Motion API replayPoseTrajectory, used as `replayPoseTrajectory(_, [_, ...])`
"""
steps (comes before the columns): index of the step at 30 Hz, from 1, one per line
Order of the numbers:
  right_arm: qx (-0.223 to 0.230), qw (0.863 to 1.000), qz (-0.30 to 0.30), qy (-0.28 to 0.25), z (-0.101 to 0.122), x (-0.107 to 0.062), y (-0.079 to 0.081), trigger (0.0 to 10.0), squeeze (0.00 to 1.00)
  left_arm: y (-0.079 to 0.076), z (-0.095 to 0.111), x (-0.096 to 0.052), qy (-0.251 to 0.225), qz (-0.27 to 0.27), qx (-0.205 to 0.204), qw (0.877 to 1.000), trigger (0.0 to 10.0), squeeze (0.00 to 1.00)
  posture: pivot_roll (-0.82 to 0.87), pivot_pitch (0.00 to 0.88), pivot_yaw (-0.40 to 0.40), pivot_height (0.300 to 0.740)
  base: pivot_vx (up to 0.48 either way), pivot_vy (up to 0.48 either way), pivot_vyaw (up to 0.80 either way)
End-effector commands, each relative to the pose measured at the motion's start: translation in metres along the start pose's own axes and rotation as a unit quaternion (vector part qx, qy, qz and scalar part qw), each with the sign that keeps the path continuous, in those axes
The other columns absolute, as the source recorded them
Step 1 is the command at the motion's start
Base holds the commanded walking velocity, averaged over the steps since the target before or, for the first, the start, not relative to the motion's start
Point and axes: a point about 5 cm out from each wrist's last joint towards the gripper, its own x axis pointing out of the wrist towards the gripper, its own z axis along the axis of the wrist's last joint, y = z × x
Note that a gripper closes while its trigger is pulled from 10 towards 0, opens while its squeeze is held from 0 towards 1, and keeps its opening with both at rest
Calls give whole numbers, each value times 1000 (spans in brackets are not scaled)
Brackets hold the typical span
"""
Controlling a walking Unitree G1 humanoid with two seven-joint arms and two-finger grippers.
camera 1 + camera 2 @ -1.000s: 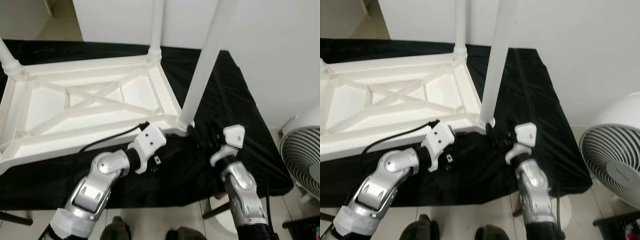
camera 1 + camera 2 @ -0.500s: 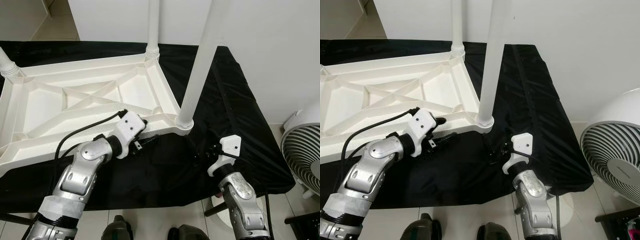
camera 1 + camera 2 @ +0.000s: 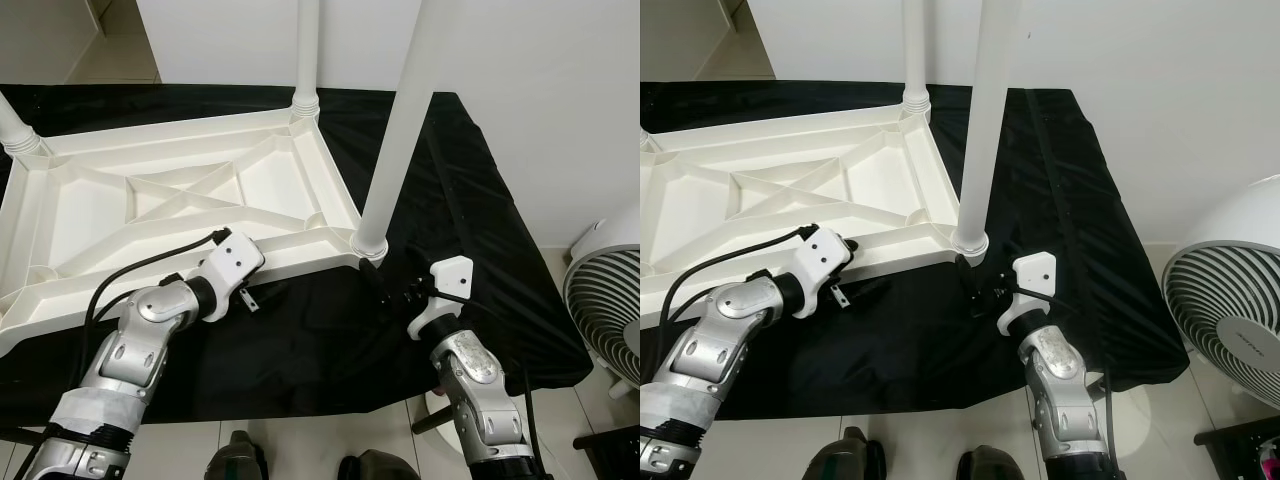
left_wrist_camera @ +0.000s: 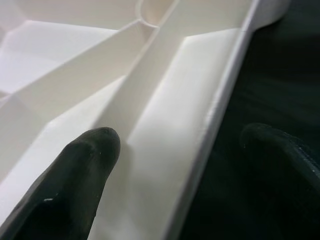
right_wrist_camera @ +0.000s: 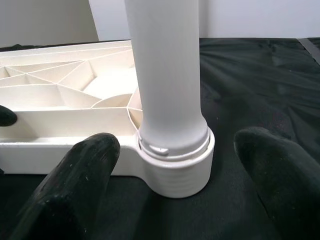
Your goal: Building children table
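Two silver jointed arms end in white wrist housings; the left hand point(image 3: 262, 296) and right hand point(image 3: 385, 290) have black fingers, black cables trailing.

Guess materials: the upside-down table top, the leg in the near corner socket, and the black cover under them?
Table top: looks like moulded white plastic, matte, judging by the cast ribs and rounded edges.
Leg: same smooth white plastic look, faint sheen; hollow or solid cannot be told.
Black cover: thin fabric or plastic sheeting, slightly glossy, creased and draping over the edge.
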Motion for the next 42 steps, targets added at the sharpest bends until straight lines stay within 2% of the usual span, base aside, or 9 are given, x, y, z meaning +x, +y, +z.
replayPoseTrajectory(1, [2, 1000, -4, 10, -4, 0, -1, 10000, 0, 5, -4, -1, 12, 31, -9, 999, 10000, 0, 9, 16, 21, 740, 0, 0, 0])
replayPoseTrajectory(7, [-1, 1000, -3, 10, -4, 3, 0, 10000, 0, 4, -10, -1, 23, 35, -56, 998, 10000, 0, 10, 8, 19, 740, 0, 0, 0])
replayPoseTrajectory(8, [-4, 1000, -3, 8, -3, 6, -1, 10000, 0, 5, -13, -1, 30, 38, -76, 996, 5490, 0, 8, 4, 14, 740, 0, 0, 0])
replayPoseTrajectory(9, [-6, 1000, -2, 6, -2, 8, -2, 10000, 0, 6, -15, 0, 39, 40, -79, 995, 4824, 0, 8, 1, 10, 740, 0, 0, 0])
replayPoseTrajectory(13, [-9, 1000, 0, 4, -1, 10, -3, 10000, 0, 7, -18, 1, 49, 45, -83, 994, 6863, 0, 6, 0, 8, 740, 0, 0, 0])
replayPoseTrajectory(14, [-11, 1000, 0, 4, 0, 11, -4, 10000, 0, 10, -20, 2, 59, 56, -82, 993, 10000, 0, 5, 0, 7, 740, 0, 0, 0])
replayPoseTrajectory(33, [-20, 1000, 2, 7, 0, 7, -6, 10000, 0, 13, -35, 3, 126, 71, -100, 984, 10000, 0, -12, 16, 20, 740, 0, 0, 0])
replayPoseTrajectory(37, [-20, 1000, -2, 6, 0, 7, -7, 10000, 0, 12, -35, 4, 127, 74, -106, 983, 784, 0, -14, 17, 22, 740, 0, 0, 0])
replayPoseTrajectory(42, [-20, 1000, -5, 5, 1, 8, -7, 10000, 0, 13, -31, 7, 117, 88, -111, 983, 510, 0, -14, 21, 21, 740, 0, 0, 0])
